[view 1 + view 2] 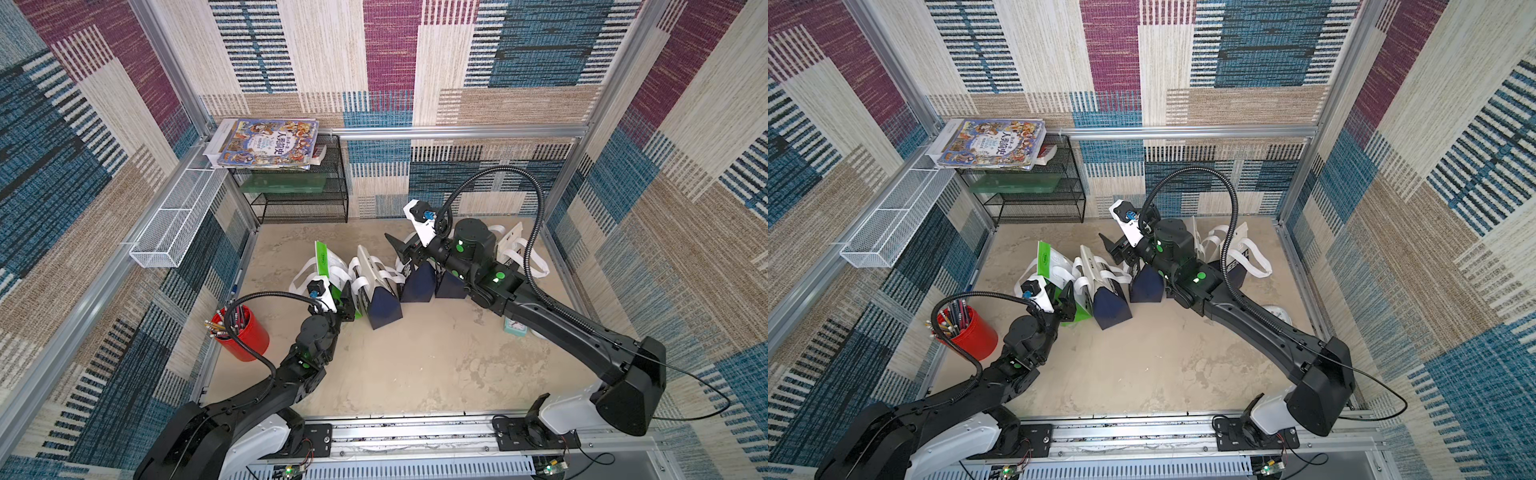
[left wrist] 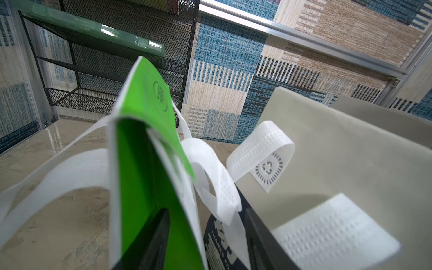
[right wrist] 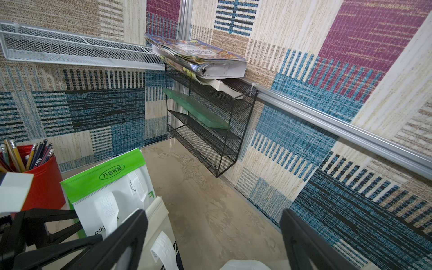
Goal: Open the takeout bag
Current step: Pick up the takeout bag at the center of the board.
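Several takeout bags stand in a row on the table. The leftmost is a green-and-white takeout bag [image 1: 326,266] [image 1: 1050,259] with white handles. My left gripper [image 1: 348,305] [image 1: 1068,303] is at this bag's near end. In the left wrist view its jaws [image 2: 205,211] stand apart, one finger [image 2: 152,240] inside the green bag [image 2: 145,105] and the other beside the neighbouring navy-and-white bag [image 2: 219,243], with the bag's white side wall between them. My right gripper [image 1: 405,253] [image 1: 1117,251] [image 3: 214,212] hangs wide open above the middle bags, holding nothing.
Navy-sided bags [image 1: 384,307] [image 1: 419,286] stand right of the green one, and another white bag [image 1: 515,245] stands behind the right arm. A red pencil cup [image 1: 245,332] stands at the left edge. A black mesh rack [image 1: 303,195] with books [image 1: 266,143] on top fills the back left corner.
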Available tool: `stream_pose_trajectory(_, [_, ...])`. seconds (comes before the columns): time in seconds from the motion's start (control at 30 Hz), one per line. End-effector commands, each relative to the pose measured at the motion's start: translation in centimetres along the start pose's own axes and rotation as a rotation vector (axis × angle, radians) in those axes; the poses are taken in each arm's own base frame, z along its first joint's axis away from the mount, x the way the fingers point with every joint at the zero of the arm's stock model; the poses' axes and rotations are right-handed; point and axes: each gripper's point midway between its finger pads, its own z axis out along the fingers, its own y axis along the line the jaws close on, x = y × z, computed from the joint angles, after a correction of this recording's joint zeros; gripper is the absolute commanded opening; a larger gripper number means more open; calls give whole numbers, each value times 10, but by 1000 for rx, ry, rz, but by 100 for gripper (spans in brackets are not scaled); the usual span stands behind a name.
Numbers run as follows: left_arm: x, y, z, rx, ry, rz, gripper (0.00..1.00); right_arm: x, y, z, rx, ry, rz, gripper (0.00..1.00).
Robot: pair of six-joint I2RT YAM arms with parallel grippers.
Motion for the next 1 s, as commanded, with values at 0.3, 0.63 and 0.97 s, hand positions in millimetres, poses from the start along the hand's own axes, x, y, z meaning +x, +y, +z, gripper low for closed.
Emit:
stream_pose_trajectory(0.3, [-15,-6,13,-9,-54,32,21,-1,-4,1,31,7,-52,90])
stream_pose_trajectory(0.63, [2,-7,12,30,-75,35,9,9,53,13,-108,-20,-303,94])
stream_pose_trajectory(0.97, [16,2,13,58,-59,-11,26,-1,72,21,-67,-53,-315,91])
